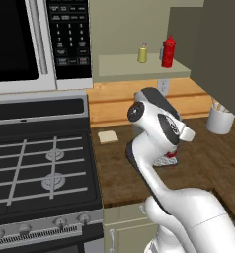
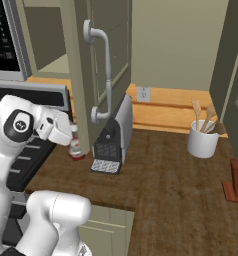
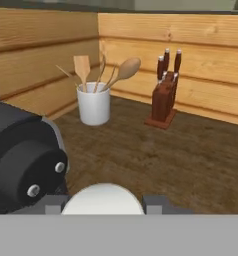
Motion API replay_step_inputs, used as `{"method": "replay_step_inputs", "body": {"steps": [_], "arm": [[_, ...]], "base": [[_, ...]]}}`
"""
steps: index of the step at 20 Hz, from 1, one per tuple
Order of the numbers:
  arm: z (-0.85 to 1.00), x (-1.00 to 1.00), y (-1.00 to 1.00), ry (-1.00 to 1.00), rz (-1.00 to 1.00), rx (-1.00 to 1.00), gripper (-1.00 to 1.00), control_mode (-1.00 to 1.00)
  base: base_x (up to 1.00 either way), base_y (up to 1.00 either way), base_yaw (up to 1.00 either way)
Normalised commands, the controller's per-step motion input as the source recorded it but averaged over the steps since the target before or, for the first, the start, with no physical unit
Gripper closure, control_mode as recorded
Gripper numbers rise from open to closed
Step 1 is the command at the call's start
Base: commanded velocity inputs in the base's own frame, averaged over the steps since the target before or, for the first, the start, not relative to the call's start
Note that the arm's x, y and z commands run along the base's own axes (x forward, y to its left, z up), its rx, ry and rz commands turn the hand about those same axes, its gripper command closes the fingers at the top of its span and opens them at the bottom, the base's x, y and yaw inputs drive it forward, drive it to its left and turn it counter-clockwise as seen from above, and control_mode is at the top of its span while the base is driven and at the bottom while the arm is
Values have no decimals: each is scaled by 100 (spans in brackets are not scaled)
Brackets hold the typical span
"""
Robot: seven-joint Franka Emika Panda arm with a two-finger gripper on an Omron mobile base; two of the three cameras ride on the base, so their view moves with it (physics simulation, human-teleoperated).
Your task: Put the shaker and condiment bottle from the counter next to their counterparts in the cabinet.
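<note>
My gripper [image 3: 103,204] is shut on the condiment bottle [image 3: 103,198]; its white cap sits between the two finger tips in the hand view. In the right base view the bottle [image 2: 75,146] stands upright under the hand, red base low over the counter beside the coffee machine. I cannot tell whether it touches the wood. In the left base view only a red sliver of the bottle [image 1: 172,155] peeks out behind my arm. Up on the cabinet shelf [image 1: 124,69] stand a yellow shaker [image 1: 142,53] and, to its right, a tall red squeeze bottle [image 1: 168,51].
A dark coffee machine [image 2: 114,134] stands right beside the bottle. A white utensil crock [image 2: 202,141] [image 3: 94,107] and a knife block [image 3: 163,102] sit further along the counter. The stove [image 1: 40,168] and microwave [image 1: 20,44] lie to the left. The open cabinet door [image 2: 98,55] hangs overhead.
</note>
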Motion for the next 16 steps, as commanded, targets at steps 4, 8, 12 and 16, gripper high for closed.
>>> {"method": "replay_step_inputs", "body": {"steps": [4, 8, 12, 16], "arm": [[98, -1, 9, -1, 16, 0, 100, -100], [97, 0, 9, -2, 16, 0, 100, -100], [97, 0, 10, -2, 18, 0, 100, -100], [97, 0, 8, -5, 19, 0, 100, -100]], "base": [[0, 0, 0], [0, 0, 0], [0, 0, 0], [0, 0, 0]]}}
